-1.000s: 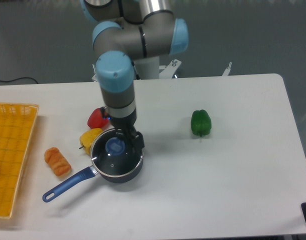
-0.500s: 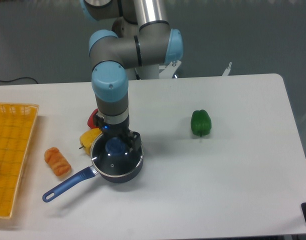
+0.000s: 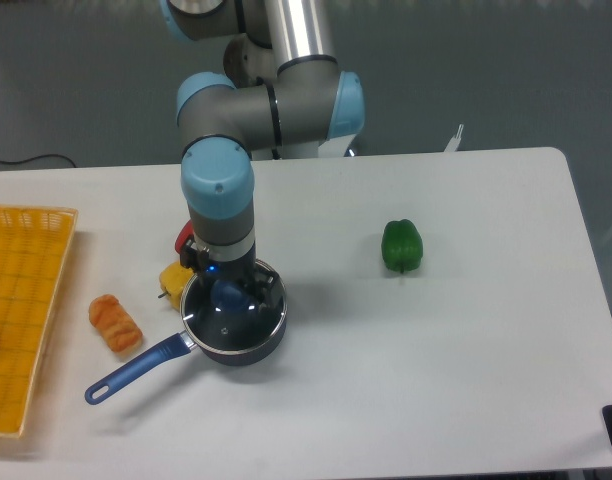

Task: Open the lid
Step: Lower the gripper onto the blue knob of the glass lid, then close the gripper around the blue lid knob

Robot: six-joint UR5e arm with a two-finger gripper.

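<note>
The lid point(image 3: 229, 322), a clear glass disc with a thin metal rim and a blue centre knob point(image 3: 229, 295), sits on the small dark saucepan point(image 3: 258, 344) with a blue handle point(image 3: 134, 368). My gripper point(image 3: 229, 290) points straight down over the pan, its fingers on either side of the knob. The fingers are open, not closed on the knob.
A yellow toy point(image 3: 173, 275) and a red toy point(image 3: 184, 240) lie just left of the pan, partly behind the arm. An orange bread toy point(image 3: 115, 322) lies further left. A yellow basket point(image 3: 21, 300) stands at the left edge. A green pepper point(image 3: 402, 245) lies to the right.
The gripper has moved left and down a little, still over the blue knob. The lid and pan have not moved.
</note>
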